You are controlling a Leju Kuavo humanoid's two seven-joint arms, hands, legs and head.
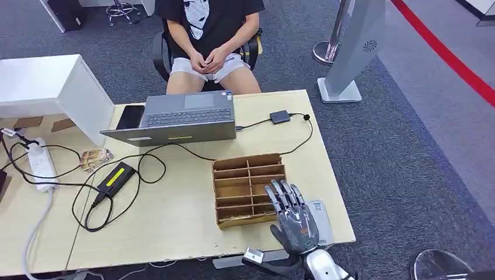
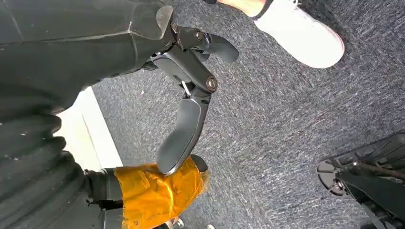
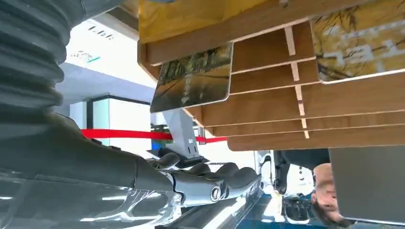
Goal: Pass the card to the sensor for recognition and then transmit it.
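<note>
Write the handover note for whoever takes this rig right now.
Right hand: open, fingers spread, holding nothing, poised at the near right corner of the wooden card rack.
Left hand: holding nothing, hanging over the carpet.
Cards: two stand in the rack's slots, one nearest the hand, another beside it.
Done: nothing yet; no card picked.
Left: take a card, present it to the sensor, then pass it on.

High head view; close, turned wrist views.

Office, laptop (image 1: 185, 116) on desk (image 1: 175, 227), grey carpet (image 1: 408, 151), swivel chair (image 1: 160, 52)
</note>
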